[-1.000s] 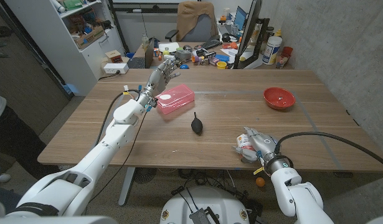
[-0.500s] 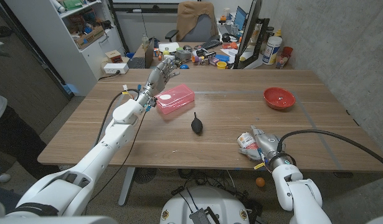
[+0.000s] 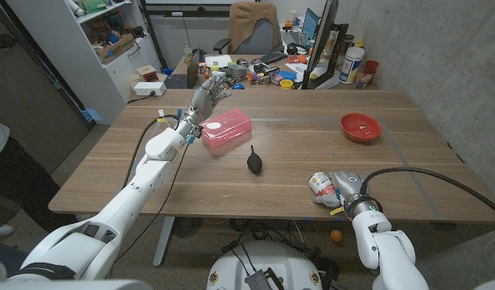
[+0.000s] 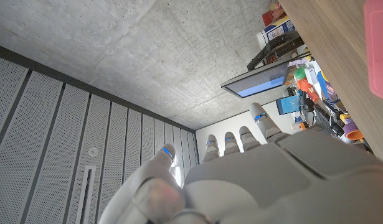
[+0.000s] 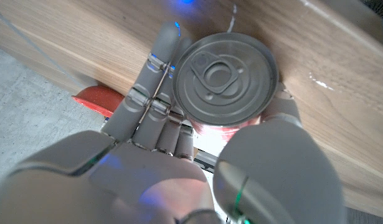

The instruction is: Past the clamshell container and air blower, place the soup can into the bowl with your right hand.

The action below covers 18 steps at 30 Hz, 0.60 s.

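The soup can [image 3: 319, 184], red and white with a silver lid [image 5: 226, 81], lies tilted near the table's front right edge. My right hand [image 3: 340, 188] grips it from the right, fingers and thumb wrapped around its sides. The red bowl [image 3: 360, 126] stands at the far right of the table, and its rim [image 5: 94, 99] peeks past my right fingers. The pink clamshell container [image 3: 226, 130] sits left of centre, with the black air blower [image 3: 254, 160] just in front of it. My left hand [image 3: 208, 98] hovers raised beside the clamshell, fingers loosely spread, holding nothing.
A cluttered desk with a monitor [image 3: 321, 36], bottles and small items runs behind the table's far edge. A shelf unit [image 3: 110, 32] stands at the back left. The wooden table [image 3: 295, 137] lies bare between the blower and the bowl.
My right hand has closed around the soup can and shifted slightly right. The left arm has stayed still.
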{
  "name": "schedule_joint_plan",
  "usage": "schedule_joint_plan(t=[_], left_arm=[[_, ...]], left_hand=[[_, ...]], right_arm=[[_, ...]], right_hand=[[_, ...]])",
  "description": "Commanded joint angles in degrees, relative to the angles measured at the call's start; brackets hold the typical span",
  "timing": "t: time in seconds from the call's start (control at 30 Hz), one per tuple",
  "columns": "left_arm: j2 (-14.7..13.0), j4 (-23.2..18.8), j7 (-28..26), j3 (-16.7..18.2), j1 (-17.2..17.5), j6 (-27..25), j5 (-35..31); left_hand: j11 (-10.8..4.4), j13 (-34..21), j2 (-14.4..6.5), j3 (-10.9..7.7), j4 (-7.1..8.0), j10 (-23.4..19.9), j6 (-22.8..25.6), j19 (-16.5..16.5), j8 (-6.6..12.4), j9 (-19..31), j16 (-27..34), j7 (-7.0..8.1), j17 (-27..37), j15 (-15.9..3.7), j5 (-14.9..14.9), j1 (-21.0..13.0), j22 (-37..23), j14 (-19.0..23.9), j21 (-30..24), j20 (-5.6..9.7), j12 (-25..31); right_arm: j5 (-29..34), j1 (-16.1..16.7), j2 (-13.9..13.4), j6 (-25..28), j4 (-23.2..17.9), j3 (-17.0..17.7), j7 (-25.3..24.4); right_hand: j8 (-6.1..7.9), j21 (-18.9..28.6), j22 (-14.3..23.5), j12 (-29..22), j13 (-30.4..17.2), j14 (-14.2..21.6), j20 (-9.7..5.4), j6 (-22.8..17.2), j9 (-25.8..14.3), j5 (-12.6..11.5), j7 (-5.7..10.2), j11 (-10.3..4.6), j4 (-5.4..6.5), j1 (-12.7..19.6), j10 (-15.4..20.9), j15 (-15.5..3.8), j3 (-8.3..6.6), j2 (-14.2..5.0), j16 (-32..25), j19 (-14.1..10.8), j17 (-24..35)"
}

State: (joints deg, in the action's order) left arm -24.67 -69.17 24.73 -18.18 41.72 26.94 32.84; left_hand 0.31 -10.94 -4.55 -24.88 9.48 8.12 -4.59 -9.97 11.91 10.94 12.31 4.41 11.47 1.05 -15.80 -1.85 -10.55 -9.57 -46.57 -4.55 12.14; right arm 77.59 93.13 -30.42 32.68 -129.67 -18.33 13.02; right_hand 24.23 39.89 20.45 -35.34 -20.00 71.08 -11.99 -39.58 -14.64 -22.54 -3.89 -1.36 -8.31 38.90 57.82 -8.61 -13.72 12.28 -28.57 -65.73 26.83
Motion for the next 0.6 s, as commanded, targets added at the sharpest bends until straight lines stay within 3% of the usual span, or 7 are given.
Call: schedule_joint_plan(t=[0.03, 0.13, 0.3, 0.6], left_arm=[[0.0, 1.0, 0.4, 0.1, -0.4, 0.2, 0.1], [0.0, 1.5, 0.6, 0.1, -0.5, 0.2, 0.1], [0.0, 2.3, 1.0, 0.2, -0.8, 0.1, 0.2], [0.2, 3.5, 1.9, 0.4, -1.2, 0.6, 0.4]], left_hand=[[-0.17, -0.1, -0.7, 0.28, 0.09, 0.0, 0.1, -7.6, 0.06, 0.1, -0.1, 0.02, 0.0, -0.11, -0.2, 0.0, -0.1, -0.1, 0.4, -0.41, 0.1], [-0.2, -0.1, -0.7, 0.33, 0.1, 0.1, 0.0, -7.6, 0.02, 0.1, -0.1, 0.05, 0.0, -0.1, -0.2, 0.0, -0.1, -0.1, 0.5, -0.42, 0.1], [-0.13, -0.1, -0.7, 0.41, 0.12, 0.1, -0.1, -7.7, -0.05, 0.1, -0.2, -0.03, 0.0, -0.06, -0.2, 0.0, -0.1, -0.2, 0.5, -0.43, 0.0], [-0.08, -0.1, -0.8, 0.56, 0.14, 0.3, -0.4, -7.8, -0.26, 0.1, -0.3, 0.05, 0.0, 0.02, -0.2, 0.1, -0.1, -0.5, 0.7, -0.48, -0.1]], right_arm=[[-7.2, 0.7, -1.8, -3.9, 0.7, 1.3, -11.0], [-8.5, 1.0, -2.4, -4.9, 1.1, 1.5, -15.3], [-9.8, 1.2, -3.2, -6.1, 1.6, 1.5, -21.3], [-10.2, 0.4, -4.5, -6.4, 1.1, 1.4, -25.5]], right_hand=[[2.64, 2.1, 0.1, -1.7, -1.5, 6.8, -0.54, -14.0, -1.7, 0.5, 4.49, -0.08, 1.39, 17.2, 4.7, -4.2, -0.01, -18.18, -1.6, -1.4, 2.3], [2.87, 3.0, 0.1, -2.0, -2.0, 7.6, -0.51, -14.6, -2.0, 0.9, 4.51, -0.18, 2.19, 17.1, 5.8, -4.14, 0.11, -19.66, -2.4, -2.2, 3.1], [3.15, 3.5, 0.0, -2.2, -2.3, 8.0, -0.53, -15.4, -2.3, 1.3, 4.7, -0.58, 2.59, 17.0, 6.5, -4.14, 0.29, -20.23, -2.9, -2.6, 3.7], [3.22, 3.8, -0.1, -2.2, -2.5, 8.2, -0.52, -15.6, -2.5, 1.7, 5.02, -0.72, 2.84, 17.0, 6.7, -4.13, 0.5, -20.42, -3.4, -2.7, 4.2]])
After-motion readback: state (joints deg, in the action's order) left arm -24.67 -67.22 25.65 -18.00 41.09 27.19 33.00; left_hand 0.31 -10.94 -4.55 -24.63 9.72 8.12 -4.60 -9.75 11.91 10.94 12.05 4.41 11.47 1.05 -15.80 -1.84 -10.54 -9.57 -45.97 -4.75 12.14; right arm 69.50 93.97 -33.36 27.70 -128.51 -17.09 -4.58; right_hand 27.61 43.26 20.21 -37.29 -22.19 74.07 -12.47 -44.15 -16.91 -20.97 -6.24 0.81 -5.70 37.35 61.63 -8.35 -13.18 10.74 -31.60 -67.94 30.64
